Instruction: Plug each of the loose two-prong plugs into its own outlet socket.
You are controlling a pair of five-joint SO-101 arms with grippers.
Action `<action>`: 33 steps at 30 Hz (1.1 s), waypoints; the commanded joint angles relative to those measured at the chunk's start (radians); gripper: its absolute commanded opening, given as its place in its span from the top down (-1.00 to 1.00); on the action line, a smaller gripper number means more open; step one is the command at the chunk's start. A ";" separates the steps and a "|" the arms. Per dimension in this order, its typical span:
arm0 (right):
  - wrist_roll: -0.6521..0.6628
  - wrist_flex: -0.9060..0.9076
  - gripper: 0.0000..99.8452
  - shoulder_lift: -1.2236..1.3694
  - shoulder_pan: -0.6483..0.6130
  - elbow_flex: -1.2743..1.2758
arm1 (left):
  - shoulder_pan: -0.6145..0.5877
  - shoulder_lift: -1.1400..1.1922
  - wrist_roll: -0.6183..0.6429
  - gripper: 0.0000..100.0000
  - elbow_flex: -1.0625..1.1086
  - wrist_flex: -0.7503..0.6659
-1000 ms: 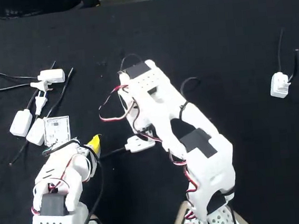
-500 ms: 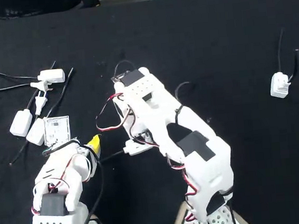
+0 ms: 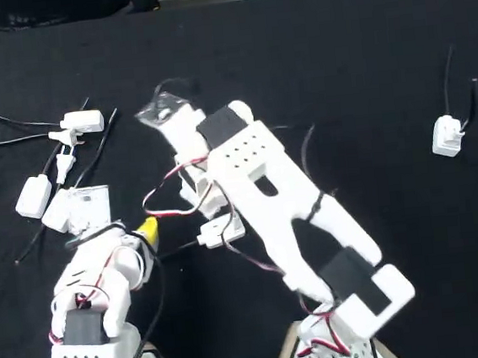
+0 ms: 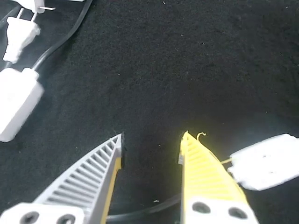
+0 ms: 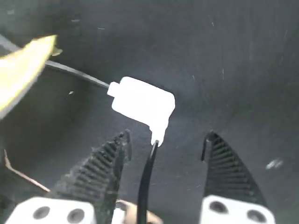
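A white plug (image 3: 221, 230) on a thin black cord lies on the black table between the two arms. In the right wrist view this plug (image 5: 142, 100) sits just ahead of my open right gripper (image 5: 164, 136), apart from both black fingers. My right arm (image 3: 255, 169) stretches over it in the high view. My left gripper (image 4: 152, 136) is open and holds nothing, and the same plug (image 4: 266, 161) lies just beyond its yellow finger (image 3: 148, 230). A loose two-prong plug (image 3: 65, 162) lies at the far left among white adapters (image 3: 33, 196).
Another white plug (image 3: 447, 136) with a black cord lies alone at the far right. Thin black cords (image 3: 13, 123) trail off the left cluster. Open black tabletop stretches across the back and between the right arm and the far-right plug.
My right gripper has risen, turned and opened, now covering the middle plug's far side. The plug itself and the left arm have hardly shifted.
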 commanded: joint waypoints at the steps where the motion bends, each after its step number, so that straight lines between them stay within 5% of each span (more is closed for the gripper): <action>1: 0.310 -0.020 0.53 -0.084 -0.041 0.002 | -0.108 -0.006 0.003 0.59 -0.079 0.000; 6: 0.562 -0.120 0.52 -0.077 -0.066 0.139 | -0.205 -0.006 0.006 0.59 -0.085 -0.005; 15: 0.713 -0.230 0.52 -0.074 -0.066 0.312 | -0.404 -0.008 0.107 0.59 -0.125 -0.008; 24: 0.740 -0.356 0.28 -0.074 -0.068 0.429 | -0.409 -0.008 0.115 0.59 -0.127 -0.008; 33: 1.020 -0.367 0.32 -0.071 -0.061 0.495 | -0.409 -0.008 0.115 0.59 -0.127 -0.008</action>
